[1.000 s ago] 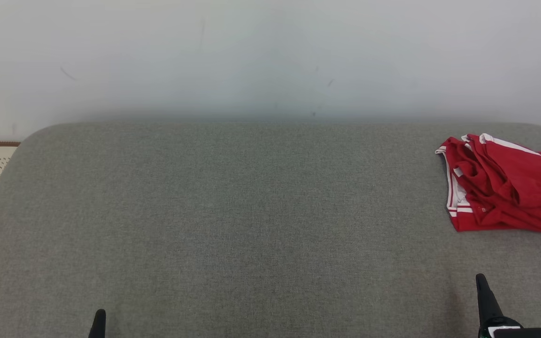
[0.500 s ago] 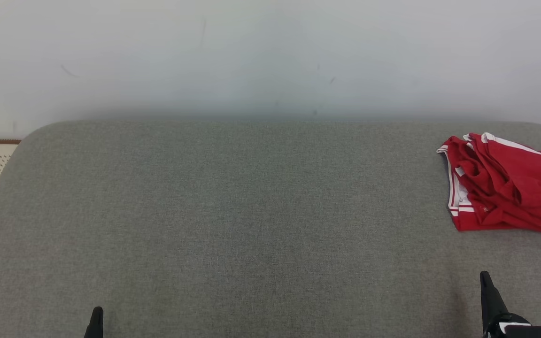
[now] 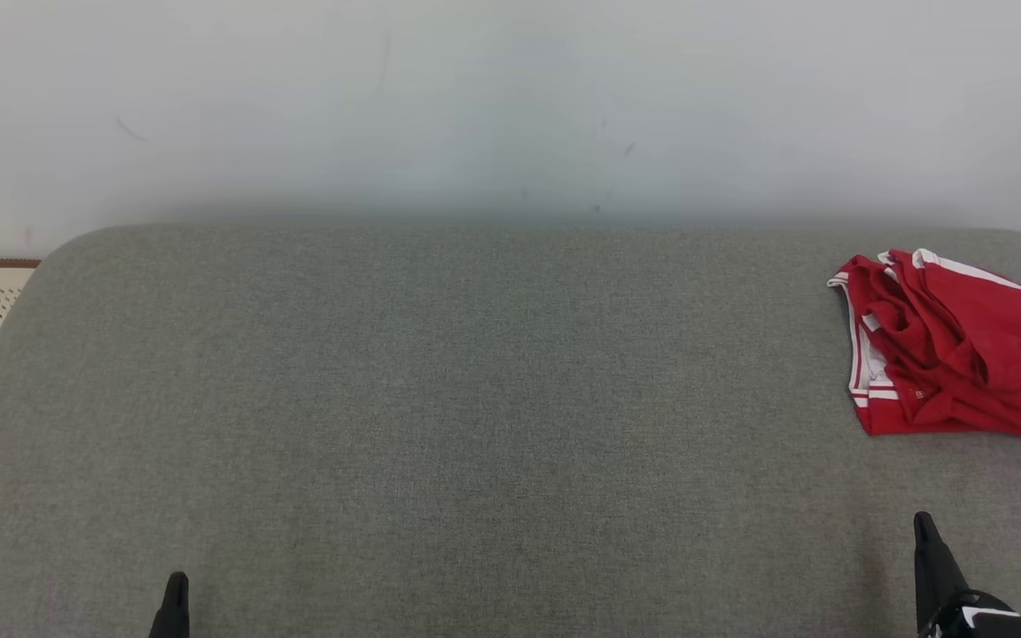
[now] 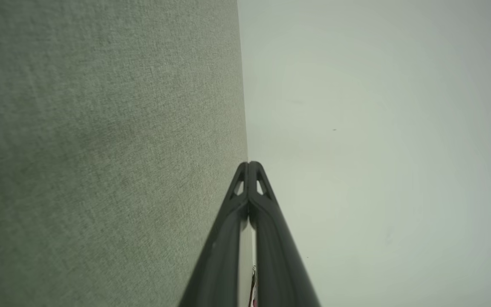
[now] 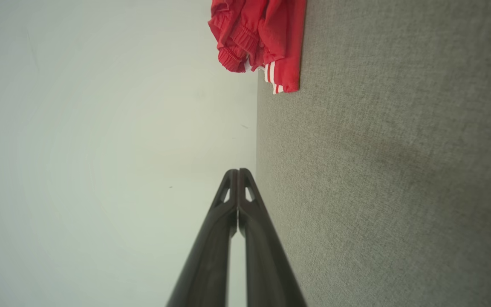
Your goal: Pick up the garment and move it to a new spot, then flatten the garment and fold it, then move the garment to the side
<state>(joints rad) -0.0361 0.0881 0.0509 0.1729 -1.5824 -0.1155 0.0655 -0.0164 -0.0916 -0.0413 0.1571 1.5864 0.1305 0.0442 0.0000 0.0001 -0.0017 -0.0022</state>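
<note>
Presently: claws closed, red garment ahead of the right one

Nearest, the left claw (image 3: 172,607) and right claw (image 3: 927,549) sit low over the grey cushion (image 3: 475,399), fingers pressed together, pinching nothing. Beyond the right claw's tip, slightly outward and well apart, lies the garment (image 3: 954,354), loosely layered. Its striped hem faces the left claw's side. Its long axis seems crosswise, with the outer end cropped. The heap fits either a pick-up pending or a rough fold already set aside. Should a grasp follow, it wants spread fingers taking all layers.

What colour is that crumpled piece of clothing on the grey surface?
The garment is red with white stripes along its edges, clearest in the head view.
</note>
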